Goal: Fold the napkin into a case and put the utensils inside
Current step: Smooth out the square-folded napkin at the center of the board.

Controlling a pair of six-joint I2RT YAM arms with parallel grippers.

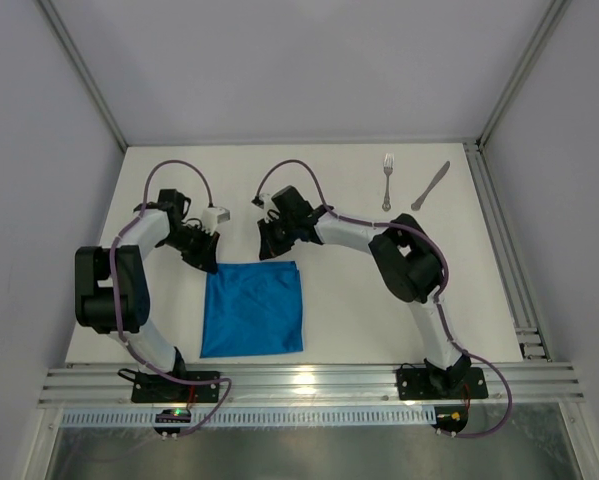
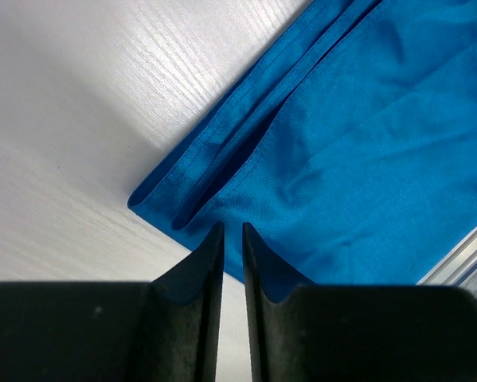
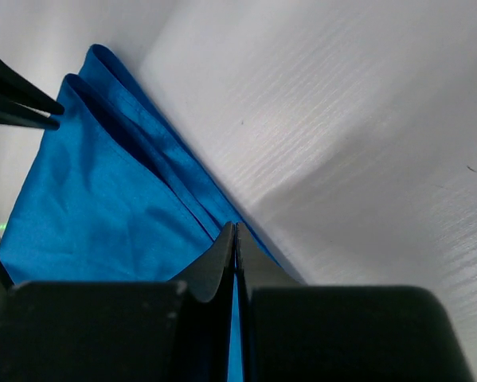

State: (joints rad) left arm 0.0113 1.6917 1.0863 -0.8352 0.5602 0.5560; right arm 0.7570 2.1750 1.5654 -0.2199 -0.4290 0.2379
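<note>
Overhead alone: fork [image 1: 387, 182], knife [image 1: 430, 186]; wrist views: left fingers [image 2: 198, 278] slightly open, right fingers [image 3: 214, 267] tight on doubled napkin [image 2: 365, 159] edge.

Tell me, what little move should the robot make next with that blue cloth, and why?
Probably lift both hands slightly and draw the napkin's far edge toward the near one. The left hand looks slightly open at the far left corner and the right hand shut at the middle of the far edge of the napkin, which lies flat and looks too wide for a case. The fork and knife lie apart, untouched.
</note>
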